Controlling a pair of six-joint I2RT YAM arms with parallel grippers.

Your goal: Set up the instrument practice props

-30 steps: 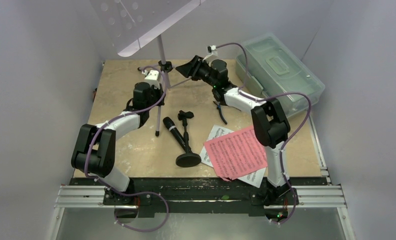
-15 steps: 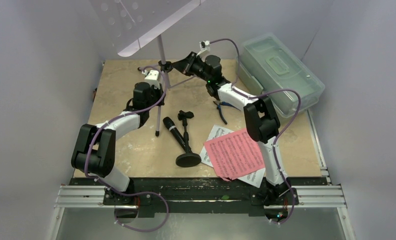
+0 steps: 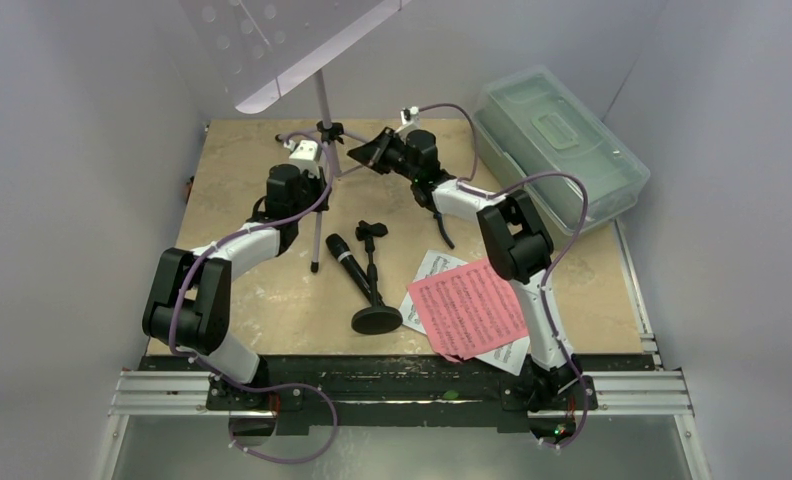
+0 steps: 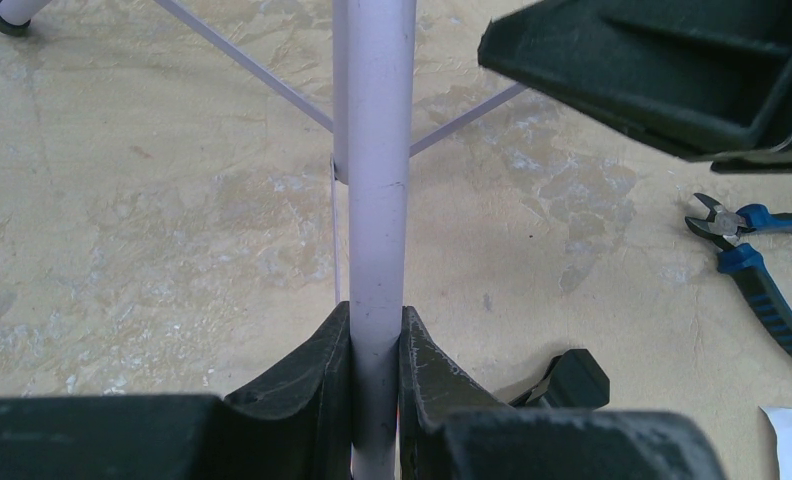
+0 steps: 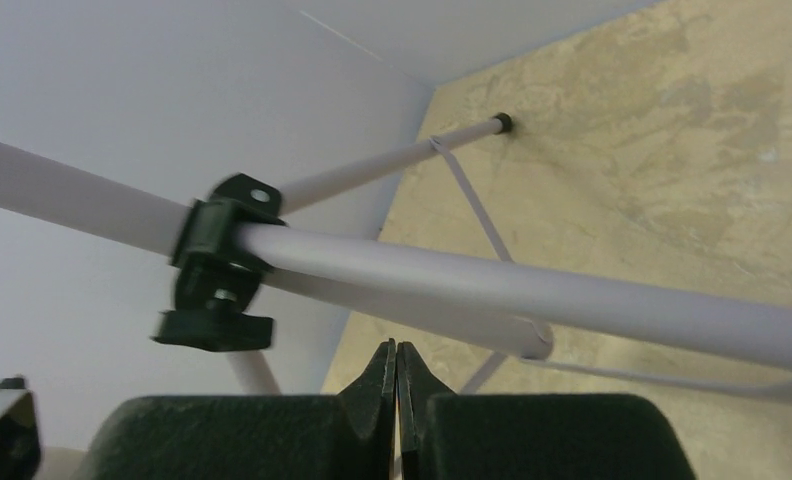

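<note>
The lavender music stand (image 3: pixel 321 95) stands at the back of the table, its hole-punched tray (image 3: pixel 282 40) high at the top. My left gripper (image 3: pixel 317 185) is shut on a stand tube (image 4: pixel 375 200). My right gripper (image 3: pixel 364 153) is shut and empty, just right of the stand's black clamp knob (image 5: pixel 217 275), under the tubes (image 5: pixel 532 290). The black microphone (image 3: pixel 345 263) and the short black round-based mic stand (image 3: pixel 374 300) lie mid-table. The pink sheet (image 3: pixel 472 305) lies over white sheets (image 3: pixel 430 270) at front right.
A clear lidded plastic box (image 3: pixel 557 145) stands at the back right. Blue-handled pliers (image 4: pixel 757 275) lie on the table beside my right arm. Grey walls close in on three sides.
My right gripper has moved down beside the stand's clamp knob. The left arm and the stand have not moved.
</note>
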